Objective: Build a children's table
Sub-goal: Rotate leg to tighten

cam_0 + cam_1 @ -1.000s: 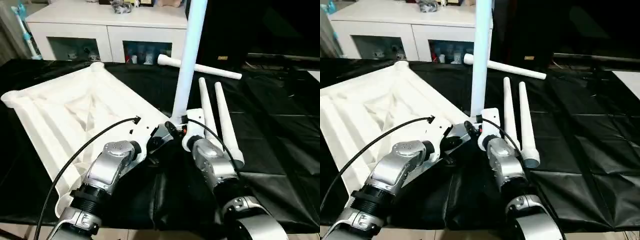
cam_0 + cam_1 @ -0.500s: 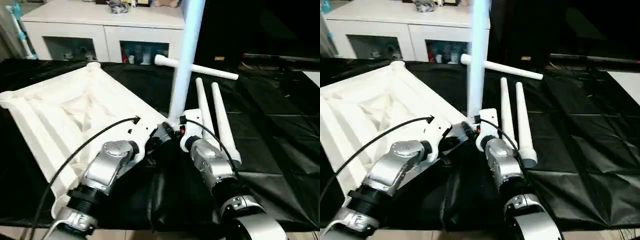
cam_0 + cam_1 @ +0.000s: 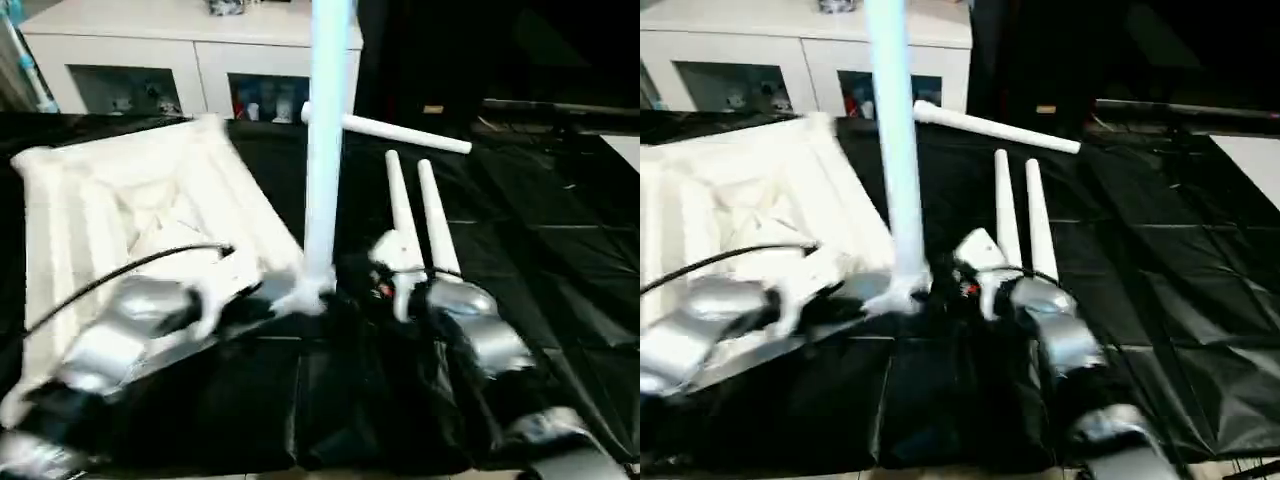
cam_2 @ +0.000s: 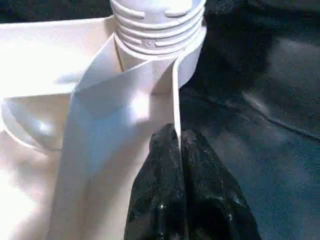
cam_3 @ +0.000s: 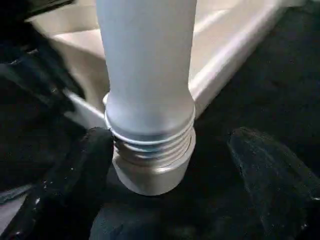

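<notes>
- Black sheet point(image 3: 560, 250) covers the counter; white cabinet point(image 3: 150, 50) behind.
- Tabletop point(image 3: 120, 210) lies underside up, beside the left gripper point(image 4: 179, 165).
- Left fingers point(image 4: 200, 200) pressed together, pinching a thin rib of the tabletop just below the corner socket point(image 4: 157, 55).
- One leg point(image 3: 325, 140) stands upright in that socket, threads partly showing, so likely not fully screwed in.
- Right gripper point(image 5: 175, 165) sits at the leg's base; right fingers point(image 5: 75, 175) spread wide either side of the threaded collar, apart from it, holding nothing.
- Two legs point(image 3: 415, 210) lie side by side just beyond the right fingers; a fourth leg point(image 3: 400, 130) lies crosswise farther off.
- Progress: one leg of four mounted, early stage; three legs left, then flip the table upright.
</notes>
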Motion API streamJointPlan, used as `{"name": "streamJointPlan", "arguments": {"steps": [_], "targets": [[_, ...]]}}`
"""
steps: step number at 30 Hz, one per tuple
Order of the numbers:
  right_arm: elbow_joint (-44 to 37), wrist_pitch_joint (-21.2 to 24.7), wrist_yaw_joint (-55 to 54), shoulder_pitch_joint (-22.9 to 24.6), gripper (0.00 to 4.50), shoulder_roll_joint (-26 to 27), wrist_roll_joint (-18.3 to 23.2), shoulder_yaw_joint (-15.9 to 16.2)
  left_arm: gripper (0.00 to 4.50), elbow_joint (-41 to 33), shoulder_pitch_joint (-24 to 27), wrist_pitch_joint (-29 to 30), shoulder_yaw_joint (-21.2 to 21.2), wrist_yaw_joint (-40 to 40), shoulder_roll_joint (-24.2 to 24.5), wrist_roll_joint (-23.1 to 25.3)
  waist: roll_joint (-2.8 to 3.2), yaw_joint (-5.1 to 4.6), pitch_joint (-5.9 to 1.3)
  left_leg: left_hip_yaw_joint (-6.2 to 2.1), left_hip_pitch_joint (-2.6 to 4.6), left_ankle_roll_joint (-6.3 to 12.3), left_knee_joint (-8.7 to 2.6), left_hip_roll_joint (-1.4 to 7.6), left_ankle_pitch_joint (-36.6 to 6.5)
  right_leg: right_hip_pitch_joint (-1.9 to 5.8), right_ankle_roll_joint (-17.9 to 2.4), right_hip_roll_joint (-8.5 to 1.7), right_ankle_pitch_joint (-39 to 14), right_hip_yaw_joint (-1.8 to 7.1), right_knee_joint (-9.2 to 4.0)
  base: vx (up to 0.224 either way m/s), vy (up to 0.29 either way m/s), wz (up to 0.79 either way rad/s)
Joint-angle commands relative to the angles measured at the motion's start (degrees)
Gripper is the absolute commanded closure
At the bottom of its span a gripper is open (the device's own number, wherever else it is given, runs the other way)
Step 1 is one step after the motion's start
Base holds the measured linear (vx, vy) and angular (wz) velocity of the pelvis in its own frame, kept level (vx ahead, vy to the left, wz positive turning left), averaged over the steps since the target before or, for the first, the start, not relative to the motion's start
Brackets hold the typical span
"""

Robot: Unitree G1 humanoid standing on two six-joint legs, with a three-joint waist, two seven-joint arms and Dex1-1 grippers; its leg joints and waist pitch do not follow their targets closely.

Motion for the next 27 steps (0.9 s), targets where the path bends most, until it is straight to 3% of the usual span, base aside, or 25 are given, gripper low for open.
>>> {"name": "streamJointPlan", "arguments": {"steps": [1, 5, 10, 11, 14, 21, 27], "targets": [[-1.9, 0.2, 1.9, 0.1, 0.54, -0.6, 1.1, 0.7, 4.5, 0.8, 2.2, 1.3, -3.9, -3.6, 0.3, 0.4, 0.7, 0.18, -2.42, -0.18, 0.09, 3.55, -3.25, 1.6, -7.3, 2.54, -14.9, -3.23, 4.5, 2.36, -3.53, 0.0, 0.0, 0.0], [-2.7, -0.5, 5.0, 0.6, 0.54, -1.3, 1.1, 2.4, 4.5, 0.3, 2.2, 1.3, -4.2, -4.9, 1.1, 0.0, 0.67, 0.53, -2.38, -0.14, 0.25, 2.92, -3.33, 1.69, -7.9, 2.47, -14.6, -3.33, 2.4, 2.44, -3.61, 0.0, 0.0, 0.0], [-2.6, -0.8, 7.4, 0.4, 0.54, -0.6, 1.3, 3.2, 4.5, 0.0, 2.0, 1.4, -4.3, -5.6, 1.2, -0.6, 0.4, 0.93, -2.58, -0.17, 0.12, 2.91, -3.18, 1.57, -6.2, 2.68, -14.5, -3.32, 4.8, 2.42, -3.25, 0.0, 0.0, 0.0], [-2.3, -0.9, 7.5, 0.2, 0.8, -0.4, 1.2, 3.3, 4.5, -0.1, 1.9, 1.5, -4.3, -5.6, 1.2, -0.7, 0.43, 0.88, -2.57, -0.16, 0.12, 2.97, -3.17, 1.57, -6.1, 2.63, -14.6, -3.34, 4.8, 2.43, -3.27, 0.0, 0.0, 0.0], [-1.8, -0.7, 8.3, -0.1, 0.9, -0.3, 1.2, 3.3, 4.5, -0.3, 2.1, 1.3, -4.1, -6.0, 1.3, -0.8, 0.37, 0.95, -2.6, -0.14, 0.16, 3.02, -3.1, 1.53, -5.5, 2.66, -14.6, -3.32, 5.4, 2.42, -3.22, 0.0, 0.0, 0.0], [-0.7, -0.7, 9.2, -0.9, 1.61, 0.0, 2.2, 3.1, 4.5, -0.2, 2.1, 1.2, -3.9, -6.4, 1.4, -0.7, 0.36, 0.99, -2.62, -0.15, 0.14, 3.21, -3.05, 1.53, -5.5, 2.71, -14.6, -3.35, 4.9, 2.39, -3.19, 0.0, 0.0, 0.0], [0.4, -1.2, 9.6, -1.2, 1.78, 0.7, 2.1, 3.1, 4.5, 0.0, 2.0, 1.2, -4.1, -6.7, 1.4, -0.6, 0.42, 0.98, -2.7, -0.19, 0.1, 3.24, -2.96, 1.5, -5.1, 2.76, -14.8, -3.32, 5.6, 2.35, -3.04, 0.0, 0.0, 0.0]]}}
